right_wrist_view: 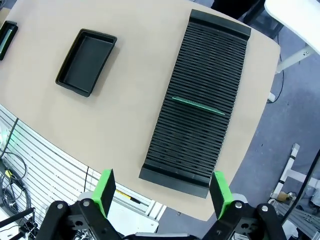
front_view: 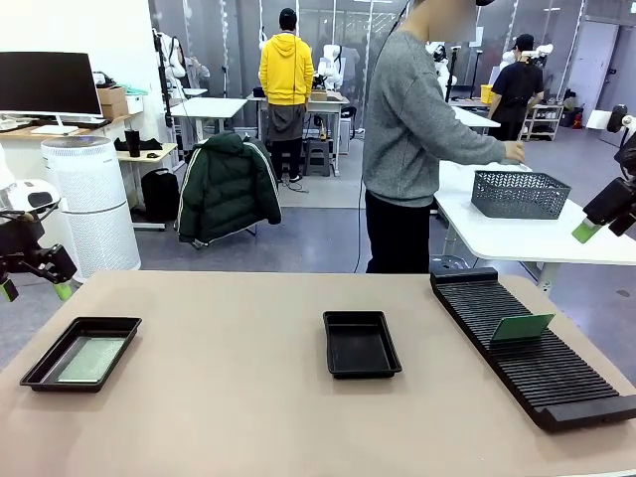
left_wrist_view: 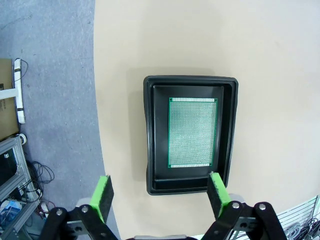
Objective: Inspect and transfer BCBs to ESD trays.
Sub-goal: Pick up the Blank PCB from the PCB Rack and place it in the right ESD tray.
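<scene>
Green BCB (front_view: 523,327) upright in slotted rack (front_view: 556,373), right; second BCB (left_wrist_view: 192,132) flat in left ESD tray (left_wrist_view: 150,135); middle tray (front_view: 361,346) empty; left gripper (left_wrist_view: 160,192), right gripper (right_wrist_view: 161,187) spread wide, holding nothing; risk: skewed pinch jams board between ribs, or drops it across tray rim.

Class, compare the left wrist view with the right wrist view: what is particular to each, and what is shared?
Left wrist view: the left pincer, open, over a BCB lying flat in its ESD tray. Right wrist view: the right pincer, open, a slotted rack holding one board on edge, and a bare tray. Shared: the tan table, plus that filled tray, cut off at the right view's corner.
</scene>
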